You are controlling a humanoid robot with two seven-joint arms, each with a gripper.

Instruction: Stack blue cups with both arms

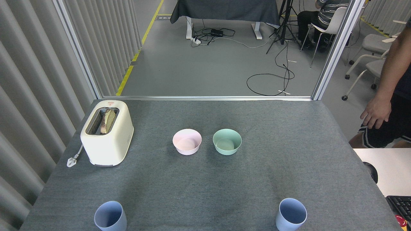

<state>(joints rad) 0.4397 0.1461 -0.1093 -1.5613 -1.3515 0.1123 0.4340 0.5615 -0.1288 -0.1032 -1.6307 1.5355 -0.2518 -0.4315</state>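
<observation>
**Cups not yet stacked; no gripper in view**

Cups are seen apart at the bottom of the frame: one blue cup [110, 215] at lower left, the other cup [291, 214] at lower right, both upright and open on the grey table [205, 183]. Nothing has been lifted or nested, so the whole task is judged to remain. Neither gripper is shown, so their state cannot be told. A small red mark is visible on the toaster [107, 133] at left, but it cannot be read.
</observation>
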